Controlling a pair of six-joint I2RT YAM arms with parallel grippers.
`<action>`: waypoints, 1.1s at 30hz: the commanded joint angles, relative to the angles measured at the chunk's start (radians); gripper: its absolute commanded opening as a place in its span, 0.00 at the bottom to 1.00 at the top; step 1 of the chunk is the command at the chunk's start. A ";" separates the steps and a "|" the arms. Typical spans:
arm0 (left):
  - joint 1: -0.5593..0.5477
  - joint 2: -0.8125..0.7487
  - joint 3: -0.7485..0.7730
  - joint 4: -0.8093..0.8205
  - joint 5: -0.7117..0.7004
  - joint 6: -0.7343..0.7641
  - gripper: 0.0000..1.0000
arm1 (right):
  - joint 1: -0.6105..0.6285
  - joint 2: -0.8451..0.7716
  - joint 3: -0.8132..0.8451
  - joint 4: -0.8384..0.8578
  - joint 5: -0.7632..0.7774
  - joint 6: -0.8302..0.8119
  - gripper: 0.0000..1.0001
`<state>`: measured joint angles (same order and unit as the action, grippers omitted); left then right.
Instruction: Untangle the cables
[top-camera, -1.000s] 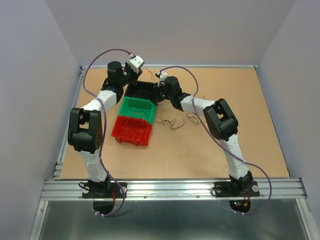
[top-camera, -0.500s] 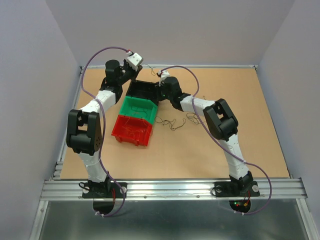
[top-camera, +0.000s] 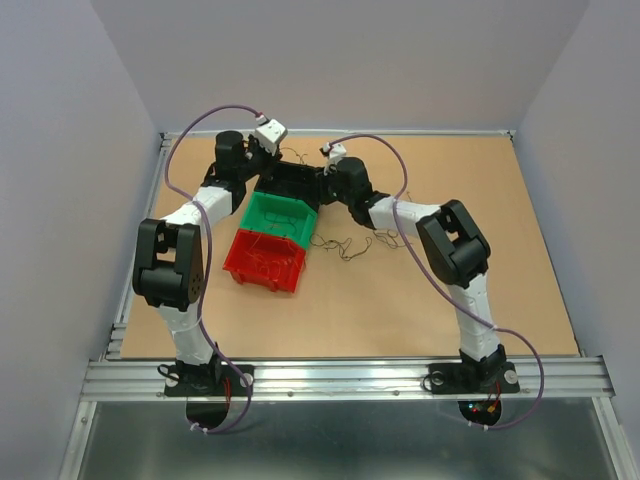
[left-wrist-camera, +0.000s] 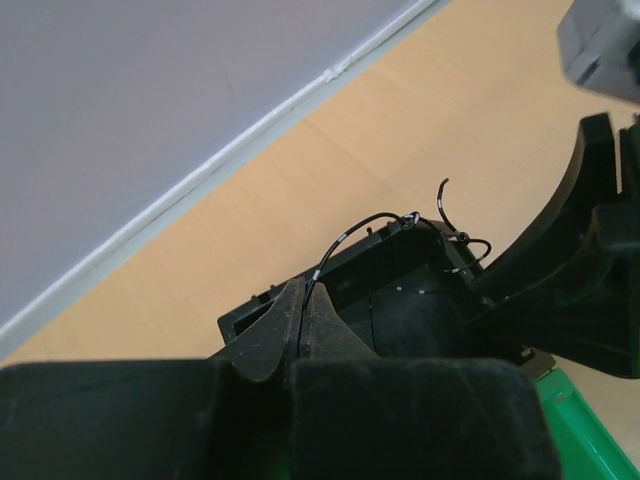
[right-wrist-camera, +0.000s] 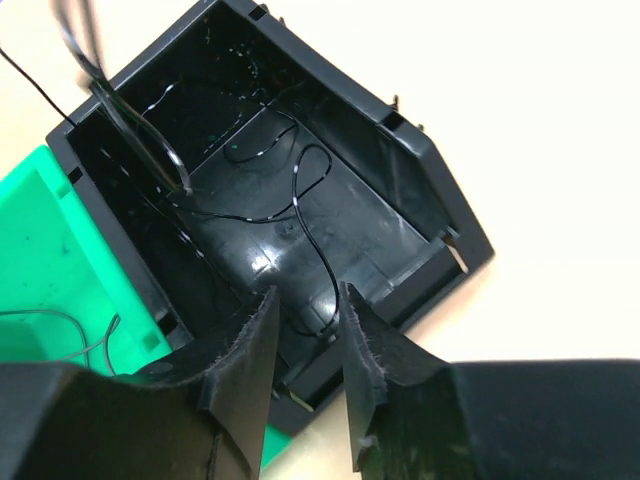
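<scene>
My left gripper (left-wrist-camera: 303, 300) is shut on a thin black cable (left-wrist-camera: 345, 235) that arcs up and over the far rim of the black bin (left-wrist-camera: 400, 290). In the top view this gripper (top-camera: 264, 150) hangs over the bin's far left corner. My right gripper (right-wrist-camera: 305, 310) is open over the black bin (right-wrist-camera: 400, 200), where several black cables (right-wrist-camera: 300, 190) lie loose. In the top view it (top-camera: 325, 182) is at the bin's right side. More tangled cables (top-camera: 345, 245) lie on the table right of the bins.
The black bin (top-camera: 290, 180), green bin (top-camera: 280, 218) and red bin (top-camera: 263, 260) stand in a row. The green bin (right-wrist-camera: 50, 250) holds a thin dark strand and the red bin holds thin strands. Another strand clump (top-camera: 385, 238) lies under the right arm. The back wall is close behind.
My left gripper rose a little, then dropped toward the black bin's far edge. The right arm shifted slightly to the right, its gripper staying over the black bin.
</scene>
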<state>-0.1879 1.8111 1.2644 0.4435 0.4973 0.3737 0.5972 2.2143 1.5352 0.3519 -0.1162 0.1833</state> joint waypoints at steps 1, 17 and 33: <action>-0.002 -0.041 -0.019 -0.002 -0.037 0.007 0.00 | -0.004 -0.094 -0.062 0.113 -0.007 0.016 0.38; -0.044 0.047 -0.014 -0.043 -0.126 0.062 0.00 | -0.073 -0.180 -0.178 0.222 -0.167 0.058 0.50; -0.079 0.111 0.082 -0.195 -0.240 0.125 0.00 | -0.076 0.013 0.097 0.119 -0.312 0.056 0.61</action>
<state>-0.2623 1.9083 1.2900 0.2676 0.2806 0.4778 0.5175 2.1933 1.5482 0.4786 -0.3973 0.2359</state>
